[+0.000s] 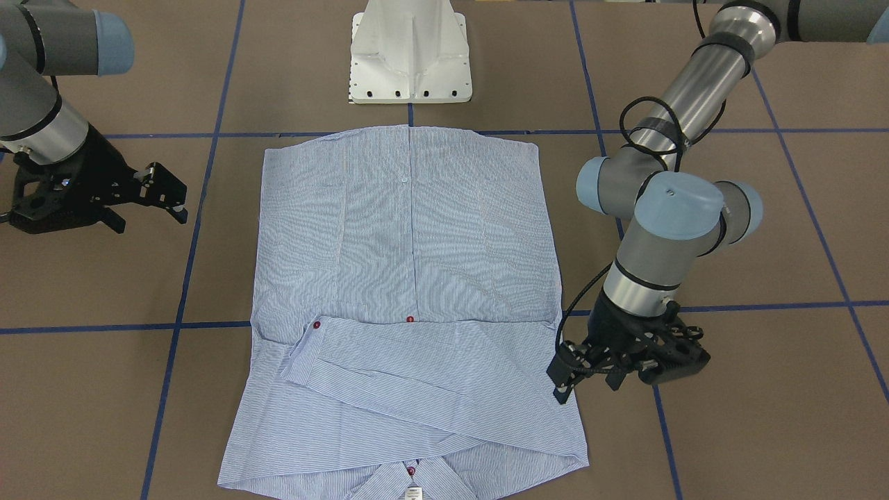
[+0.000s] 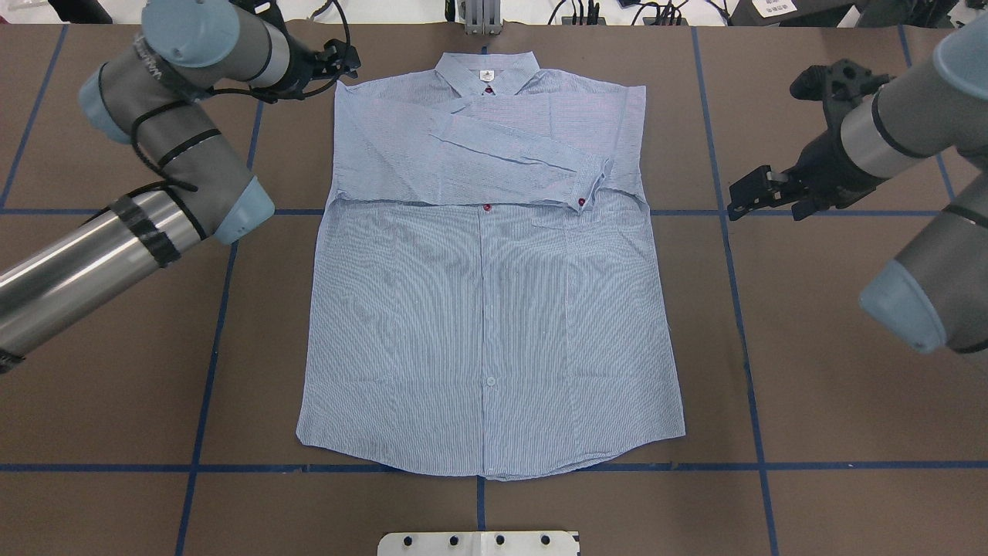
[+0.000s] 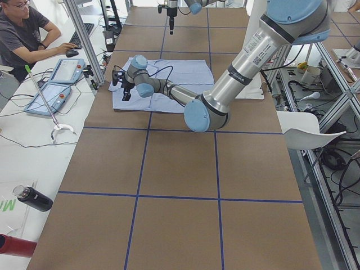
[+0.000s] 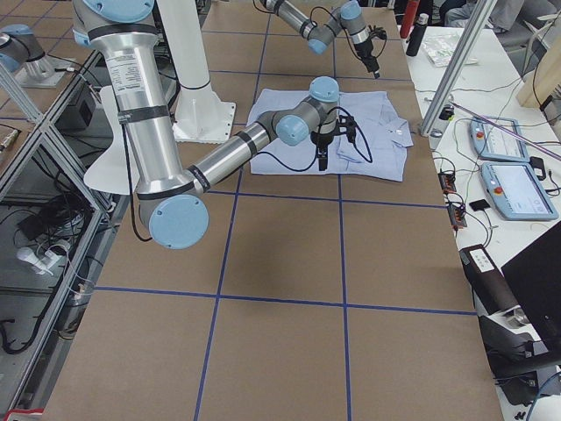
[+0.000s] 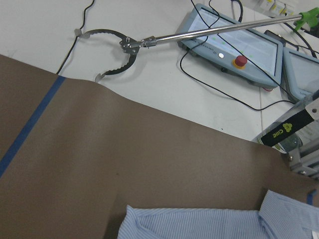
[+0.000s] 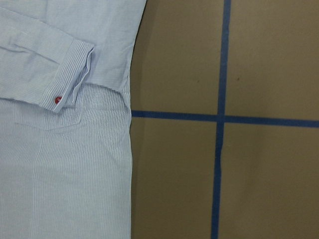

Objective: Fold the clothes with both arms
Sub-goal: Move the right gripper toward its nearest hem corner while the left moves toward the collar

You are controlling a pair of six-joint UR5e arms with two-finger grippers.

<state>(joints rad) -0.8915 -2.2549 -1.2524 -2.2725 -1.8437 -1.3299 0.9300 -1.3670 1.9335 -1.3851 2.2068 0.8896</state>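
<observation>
The light blue striped shirt (image 2: 486,324) lies flat and buttoned on the brown table, collar (image 2: 485,68) at the far edge. Both sleeves are folded across the chest, and a cuff (image 2: 590,185) with a red button lies on top. My left gripper (image 2: 345,59) hovers open beside the shirt's shoulder, holding nothing; it also shows beside the shirt (image 1: 410,264) as the left gripper (image 1: 561,382). My right gripper (image 2: 745,197) hangs open off the shirt's other side, well apart from it. The right wrist view looks down on the cuff (image 6: 65,84) and the shirt's side edge.
The white pedestal base (image 1: 410,62) stands just behind the shirt's hem. Blue tape lines (image 2: 741,309) grid the table. Past the far edge are teach pendants (image 5: 239,45), a reach-grabber tool (image 5: 119,50) and cables. A person (image 3: 22,34) sits at that side bench.
</observation>
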